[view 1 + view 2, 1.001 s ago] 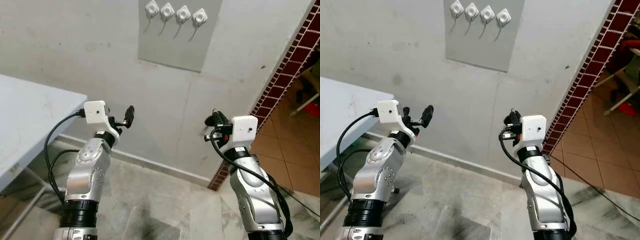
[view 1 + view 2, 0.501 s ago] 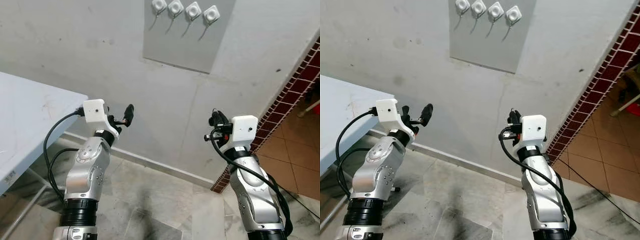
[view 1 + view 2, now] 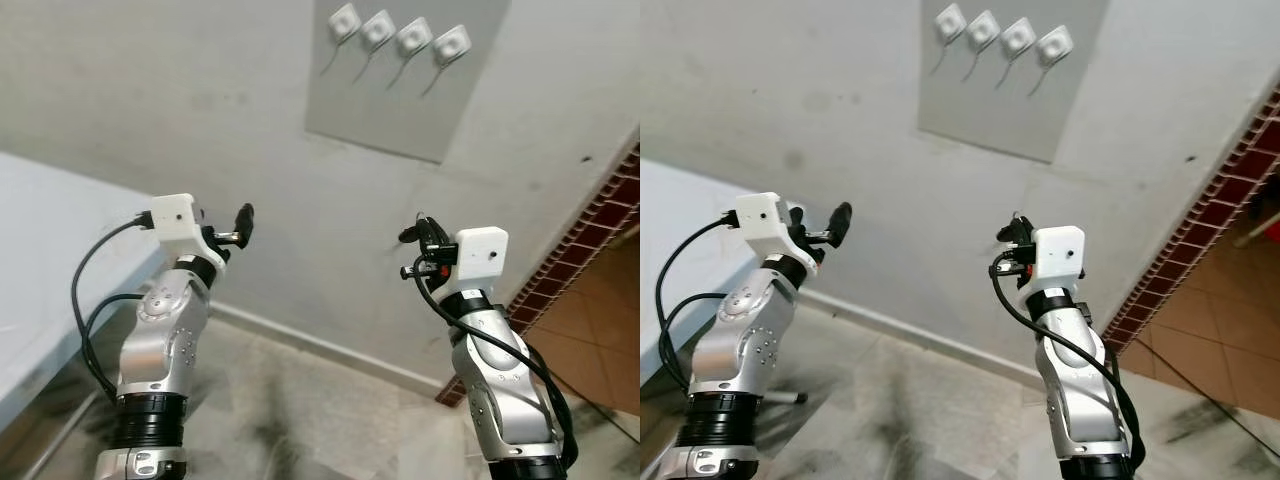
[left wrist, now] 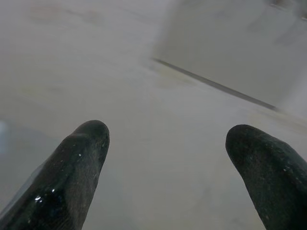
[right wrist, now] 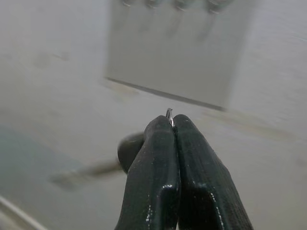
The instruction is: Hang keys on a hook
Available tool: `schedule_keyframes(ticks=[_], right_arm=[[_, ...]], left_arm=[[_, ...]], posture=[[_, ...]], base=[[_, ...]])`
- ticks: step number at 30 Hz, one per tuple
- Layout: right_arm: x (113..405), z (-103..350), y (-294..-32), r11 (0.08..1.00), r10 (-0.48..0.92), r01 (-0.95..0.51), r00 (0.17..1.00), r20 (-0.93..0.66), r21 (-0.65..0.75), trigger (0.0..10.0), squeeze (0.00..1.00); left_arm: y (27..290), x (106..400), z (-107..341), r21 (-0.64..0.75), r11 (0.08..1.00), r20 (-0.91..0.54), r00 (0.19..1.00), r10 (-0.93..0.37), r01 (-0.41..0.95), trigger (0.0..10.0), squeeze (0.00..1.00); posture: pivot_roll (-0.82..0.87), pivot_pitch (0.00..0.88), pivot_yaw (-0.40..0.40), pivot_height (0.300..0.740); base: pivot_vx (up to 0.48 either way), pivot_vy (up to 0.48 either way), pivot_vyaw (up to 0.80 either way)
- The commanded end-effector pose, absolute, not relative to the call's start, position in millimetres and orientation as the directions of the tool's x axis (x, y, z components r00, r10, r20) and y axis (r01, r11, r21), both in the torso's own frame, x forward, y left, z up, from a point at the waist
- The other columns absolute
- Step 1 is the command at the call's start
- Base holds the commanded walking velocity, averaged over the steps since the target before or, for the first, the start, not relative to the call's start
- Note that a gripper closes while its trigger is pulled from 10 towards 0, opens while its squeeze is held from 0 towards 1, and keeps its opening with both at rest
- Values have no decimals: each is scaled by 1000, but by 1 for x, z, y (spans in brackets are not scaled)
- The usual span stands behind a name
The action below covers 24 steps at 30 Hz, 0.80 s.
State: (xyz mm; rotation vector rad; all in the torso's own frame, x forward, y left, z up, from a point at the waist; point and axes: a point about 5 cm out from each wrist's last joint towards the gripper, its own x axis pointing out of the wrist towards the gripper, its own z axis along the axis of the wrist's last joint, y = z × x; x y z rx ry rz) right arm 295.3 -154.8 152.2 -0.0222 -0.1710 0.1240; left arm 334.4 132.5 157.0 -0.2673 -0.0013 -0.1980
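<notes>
The right gripper (image 5: pixel 172 125) has its two black fingers (image 5: pixel 156 158) pressed flat together, and a thin sliver of metal ring (image 5: pixel 169 113) pokes out between the tips. That sliver is one visible part of the keys; a black key head also sticks out beside the pinched fingers. In the head views the same gripper (image 3: pixel 418 240) is raised in front of the wall, below the grey panel and well apart from it.

The left gripper (image 4: pixel 168 158) has its fingers (image 4: pixel 79 163) spread wide with nothing between them. In the left eye view it (image 3: pixel 240 222) is lifted to about the same height as the right one, pointing toward the wall.

No brand, label or writing can be read on the white wrist housings or elsewhere.

On the wall above both grippers hangs a grey panel (image 3: pixel 400 100) carrying a row of four white hooks (image 3: pixel 397 36), each a square pad with a thin wire curling down from it. All four hooks are bare. A pale table (image 3: pixel 40 250) stands at the robot's left, a strip of dark red tile (image 3: pixel 590 240) runs down the wall edge at its right, and marbled floor (image 3: pixel 320 420) lies below.
</notes>
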Motion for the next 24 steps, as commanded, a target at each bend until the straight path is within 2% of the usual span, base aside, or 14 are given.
schedule_keyframes(ticks=[1,3,6,24], right_arm=[[297,158,-151,992,129,-127,973,194,-21,10000,0],[298,158,-151,992,127,-126,973,194,-20,10000,0],[298,158,-151,992,127,-126,973,195,-19,10000,0],[296,158,-148,992,125,-125,973,196,-12,10000,0]], left_arm=[[141,336,162,-237,955,37,984,-174,178,10000,0],[141,336,162,-228,957,38,984,-175,179,10000,0],[140,336,163,-184,966,40,983,-179,183,10000,0],[136,336,162,-130,970,28,979,-202,204,10000,0]], posture=[[152,0,-70,740],[152,0,-70,740],[153,0,-70,740],[151,0,-61,740]], base=[[296,292,0],[298,291,0],[371,0,0],[440,0,0]])
